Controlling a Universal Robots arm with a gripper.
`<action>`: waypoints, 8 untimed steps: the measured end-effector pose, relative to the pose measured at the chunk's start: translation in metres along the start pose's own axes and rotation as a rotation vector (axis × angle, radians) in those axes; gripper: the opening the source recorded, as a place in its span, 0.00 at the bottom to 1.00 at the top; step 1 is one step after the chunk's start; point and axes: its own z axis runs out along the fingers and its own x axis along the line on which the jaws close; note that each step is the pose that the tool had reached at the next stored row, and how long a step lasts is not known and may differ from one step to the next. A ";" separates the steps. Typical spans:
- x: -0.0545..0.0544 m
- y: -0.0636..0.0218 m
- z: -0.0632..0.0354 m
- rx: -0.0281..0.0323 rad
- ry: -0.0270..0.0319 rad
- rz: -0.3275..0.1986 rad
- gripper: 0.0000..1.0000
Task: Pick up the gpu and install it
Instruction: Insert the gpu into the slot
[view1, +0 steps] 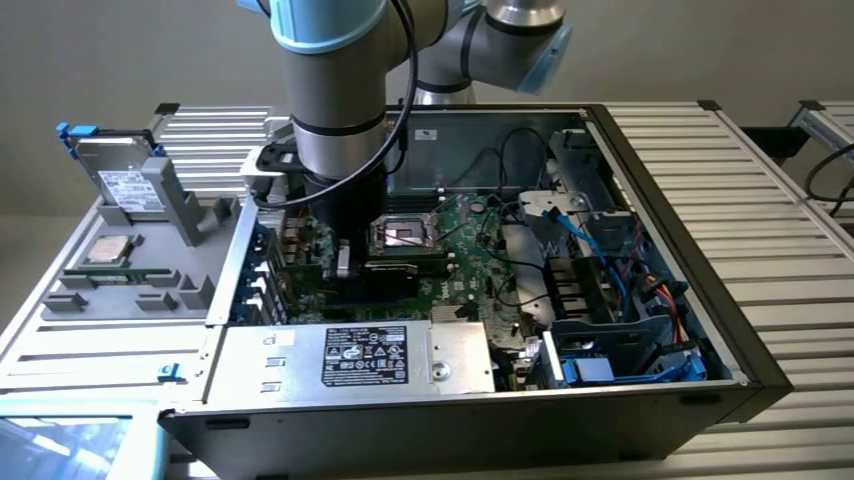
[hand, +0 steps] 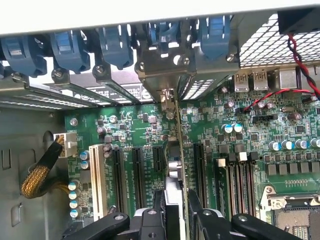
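Wrist view: hand (hand: 177, 210) grips upright gpu (hand: 179, 150) over motherboard (hand: 240, 145).

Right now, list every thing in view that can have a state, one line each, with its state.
Green-board gpu card: upright on edge over the motherboard slots, held between the jaws.
Black gripper: jaws closed on the gpu.
Black tower computer case: lying on its side, side panel off, interior exposed.
Silver CPU socket: empty, no cooler fitted.
Silver labelled drive box: outside the case, standing in the grey fixture.
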 end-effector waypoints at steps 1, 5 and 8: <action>0.000 0.0000 0.0000 0.0001 -0.0001 0.000 0.29; 0.000 0.0000 0.0000 0.0000 0.0000 0.000 0.29; 0.000 0.0000 0.0000 -0.0001 0.0001 0.000 0.29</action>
